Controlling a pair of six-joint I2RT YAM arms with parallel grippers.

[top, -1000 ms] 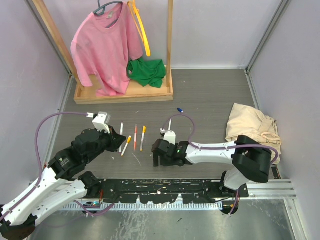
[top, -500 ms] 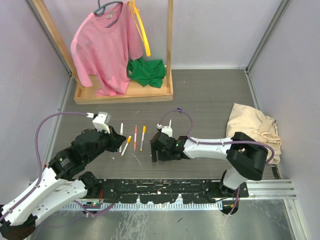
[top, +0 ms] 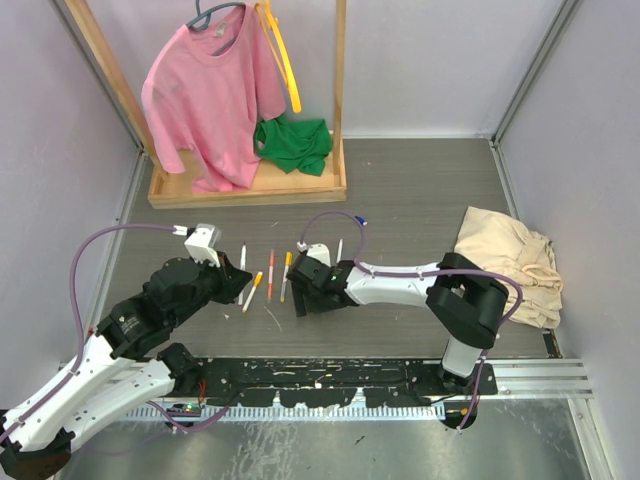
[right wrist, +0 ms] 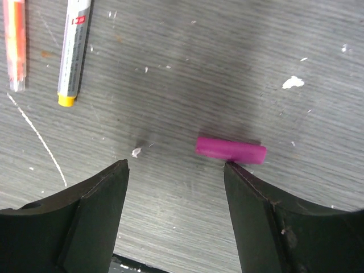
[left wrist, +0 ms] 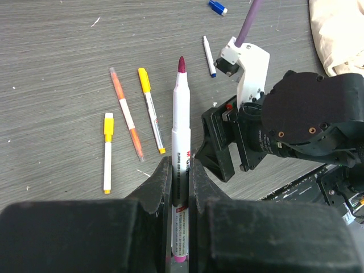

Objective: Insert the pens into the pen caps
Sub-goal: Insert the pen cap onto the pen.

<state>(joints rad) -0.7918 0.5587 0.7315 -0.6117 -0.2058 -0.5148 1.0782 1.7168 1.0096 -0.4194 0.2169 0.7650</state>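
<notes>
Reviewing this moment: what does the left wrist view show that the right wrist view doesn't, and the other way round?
Only the left wrist view: the left jaws shut on the magenta-tipped pen, a short yellow pen, a blue-tipped pen, a blue cap and the right arm's wrist.
Only the right wrist view: the magenta cap lying on the table just ahead of the tip of one of the open right jaws.
Both: the orange pen, the yellow-ended pen and the grey table.
</notes>
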